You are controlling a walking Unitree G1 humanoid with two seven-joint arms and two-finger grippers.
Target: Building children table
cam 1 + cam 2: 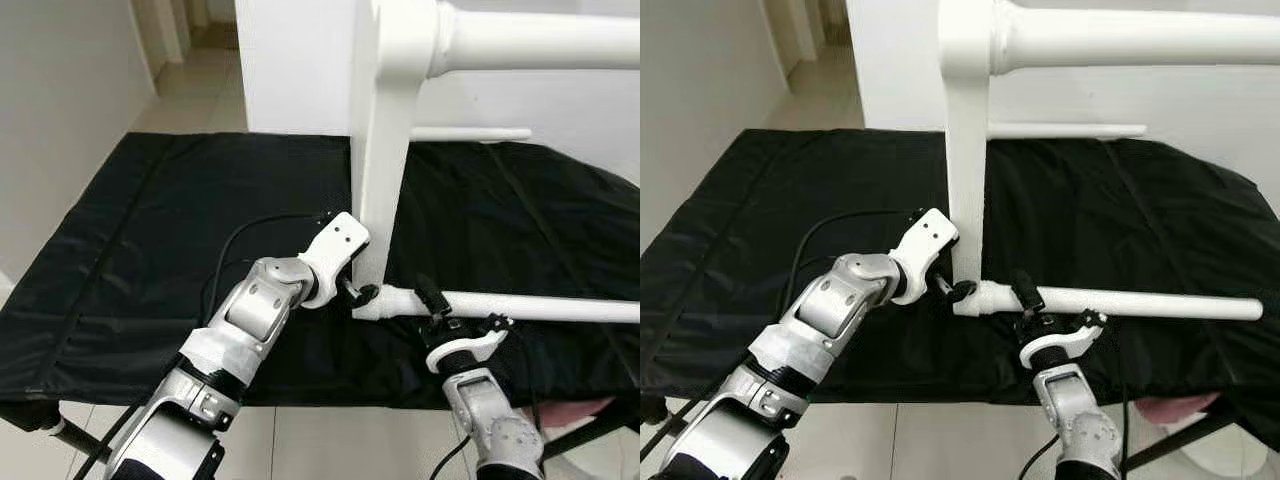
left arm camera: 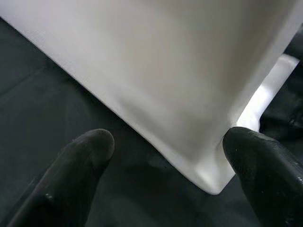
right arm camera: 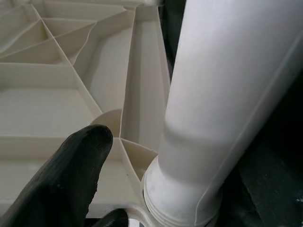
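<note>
Tabletop [image 1: 380, 150]: white, standing on edge on the black mat [image 1: 150, 250], ribbed underside facing the robot's right.
Lower leg [image 1: 540, 306]: white tube, horizontal just above the mat, its end seated in the socket at the tabletop's bottom corner.
Upper legs: 2 more tubes project to the right — a thick one [image 1: 540, 40] at the top and a thin-looking far one [image 1: 470, 133].
Left gripper [image 1: 360, 293]: at the bottom corner; fingers [image 2: 80, 165] spread, straddling the corner edge, not clenched.
Right gripper [image 1: 440, 310]: at the lower leg near the socket; 1 finger [image 3: 66, 179] lies beside the tube — grip cannot be told.
</note>
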